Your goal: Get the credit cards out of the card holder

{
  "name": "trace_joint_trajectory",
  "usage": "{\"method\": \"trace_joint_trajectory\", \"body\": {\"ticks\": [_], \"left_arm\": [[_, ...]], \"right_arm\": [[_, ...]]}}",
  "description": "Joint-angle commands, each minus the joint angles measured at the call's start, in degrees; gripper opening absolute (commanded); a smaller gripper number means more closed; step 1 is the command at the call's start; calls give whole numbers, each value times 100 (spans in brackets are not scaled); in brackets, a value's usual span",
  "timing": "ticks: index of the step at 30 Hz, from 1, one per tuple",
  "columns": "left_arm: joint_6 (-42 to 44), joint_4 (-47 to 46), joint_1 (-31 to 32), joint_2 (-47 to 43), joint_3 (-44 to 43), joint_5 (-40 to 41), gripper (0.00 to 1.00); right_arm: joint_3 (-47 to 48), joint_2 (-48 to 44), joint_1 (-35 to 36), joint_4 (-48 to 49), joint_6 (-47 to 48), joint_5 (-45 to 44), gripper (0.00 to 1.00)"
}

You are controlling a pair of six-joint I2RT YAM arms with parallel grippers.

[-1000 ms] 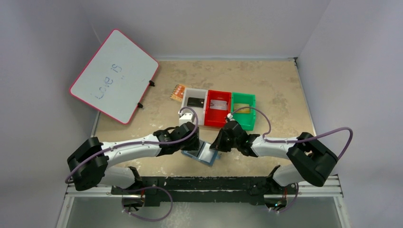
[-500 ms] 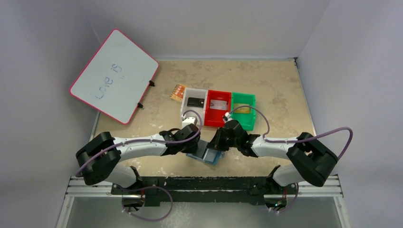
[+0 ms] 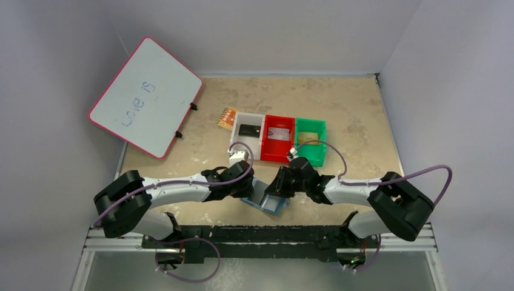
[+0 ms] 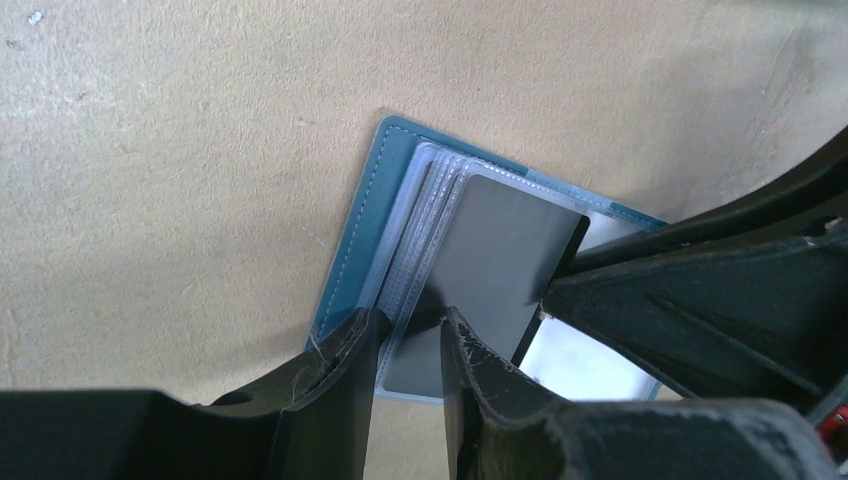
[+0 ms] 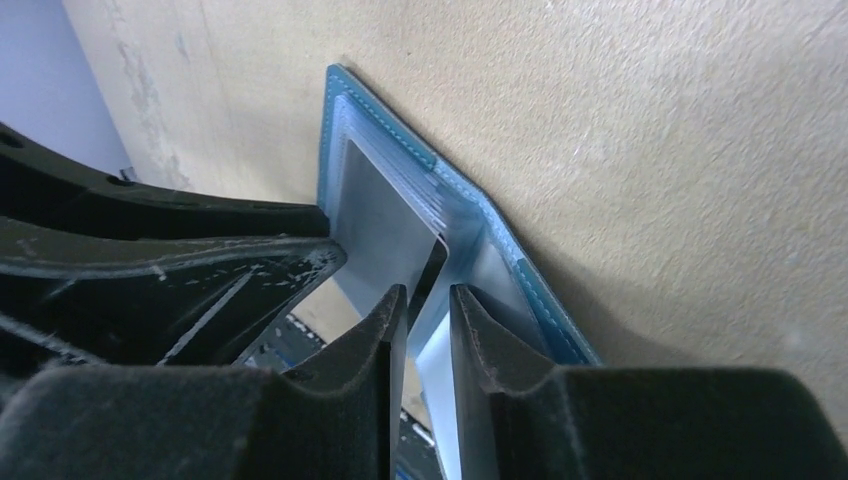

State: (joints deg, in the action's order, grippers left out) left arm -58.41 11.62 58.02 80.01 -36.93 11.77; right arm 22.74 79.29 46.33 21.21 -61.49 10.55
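The blue card holder [image 3: 270,205] lies open on the table between my two grippers, its clear sleeves fanned out. A silver-grey credit card [image 4: 505,250] sits in the top sleeve, which slants up from the spine [image 5: 385,225]. My left gripper [image 3: 247,187] points down at the holder's teal edge [image 4: 350,250]. Its jaws [image 4: 410,325] stand a narrow gap apart, straddling the sleeve edges; a pinch does not show. My right gripper [image 3: 276,189] comes in from the other side. Its jaws [image 5: 428,295] are slightly apart around a pale sleeve edge, next to the holder's stitched border [image 5: 330,140].
Behind the grippers stand a white bin [image 3: 250,114] with a black card, a red bin [image 3: 279,157] with a silver card, and a green bin [image 3: 310,159] with a gold card. An orange patterned square [image 3: 227,116] lies beside the white bin. A whiteboard [image 3: 145,97] leans at the back left.
My left gripper's jaws have narrowed and it has shifted slightly toward the near edge. My right gripper's jaws have come apart. The holder has slid slightly toward the near edge.
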Motion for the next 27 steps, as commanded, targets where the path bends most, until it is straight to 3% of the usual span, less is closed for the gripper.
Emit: {"method": "trace_joint_trajectory", "body": {"ticks": [1, 7, 16, 27], "left_arm": [[-218, 14, 74, -69, 72, 30, 28], [-249, 76, 100, -96, 63, 101, 27], [-241, 19, 129, -192, 76, 6, 27], [-448, -70, 337, -278, 151, 71, 27]], "right_arm": [[-24, -314, -18, -228, -365, 151, 24], [-179, -693, -18, -71, -282, 71, 28], [59, -276, -42, -153, -347, 46, 31], [803, 605, -549, 47, 1122, 871, 23]]}}
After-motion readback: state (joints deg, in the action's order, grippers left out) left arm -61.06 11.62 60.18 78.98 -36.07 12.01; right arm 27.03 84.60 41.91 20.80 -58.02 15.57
